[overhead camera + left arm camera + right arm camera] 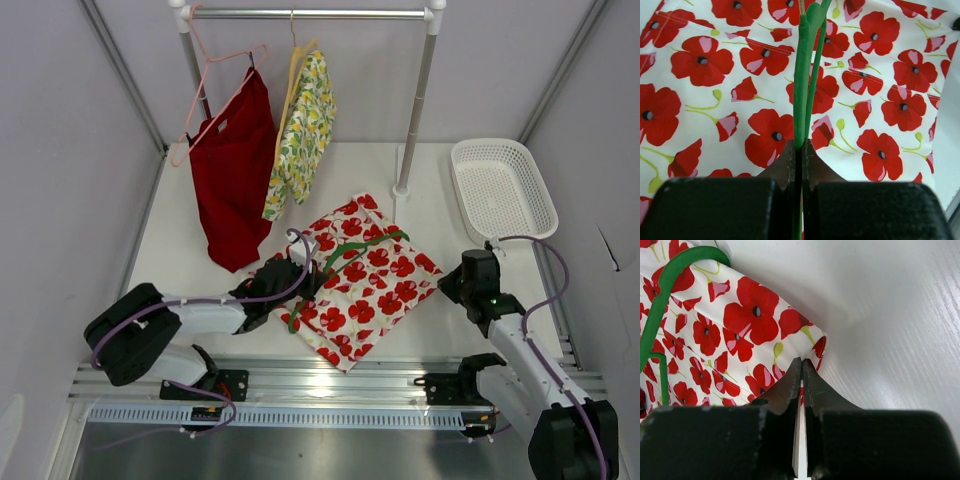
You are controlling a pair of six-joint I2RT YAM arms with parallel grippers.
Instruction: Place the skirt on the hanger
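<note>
Skirt [385, 290] lies flat, left pincer [799, 147] clamps hanger [801, 75], right pincer [802, 365] pinches skirt corner

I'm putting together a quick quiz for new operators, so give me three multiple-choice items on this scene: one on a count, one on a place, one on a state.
1. How many garments hang from the rail? A one, B two, C three.
2. Where does the green hanger lie? A on the skirt, B hooked on the rail, C under the skirt.
3. How is the left gripper? A open, B shut on the hanger, C shut on the skirt.
Answers: B, the red garment and the lemon-print garment hang there; A, it rests across the flowered fabric; B, its fingers clamp the green wire.
</note>
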